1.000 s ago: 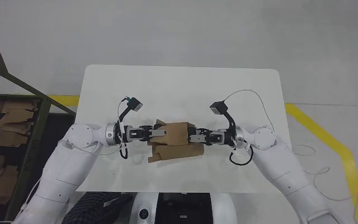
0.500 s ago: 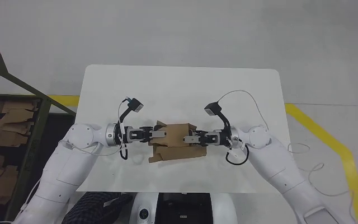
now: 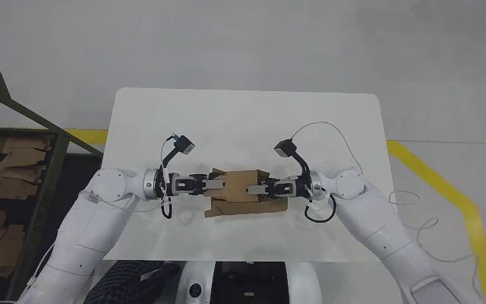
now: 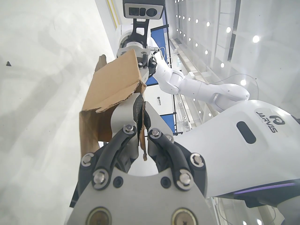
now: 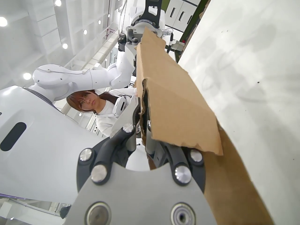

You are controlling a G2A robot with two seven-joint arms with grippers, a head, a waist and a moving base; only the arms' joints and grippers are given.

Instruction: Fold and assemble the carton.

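A brown cardboard carton (image 3: 241, 194) hangs between my two arms over the near middle of the white table (image 3: 243, 121). It is partly folded, with loose flaps underneath. My left gripper (image 3: 216, 183) is shut on a thin wall of the carton (image 4: 112, 87) at its left end; the left wrist view has the cardboard edge pinched between the fingers (image 4: 140, 115). On the opposite end my right gripper (image 3: 263, 187) is shut on another carton (image 5: 173, 104) wall, with the panel running away toward the left arm.
A dark rack with flat cardboard blanks (image 3: 23, 163) stands off the table's left side. A yellow floor line (image 3: 425, 171) runs to the right. The far half of the table is bare.
The right arm has moved leftward and its gripper has closed on its end of the carton, and its wrist has turned. The carton has kept about the same shape between the grippers. The left arm has barely moved.
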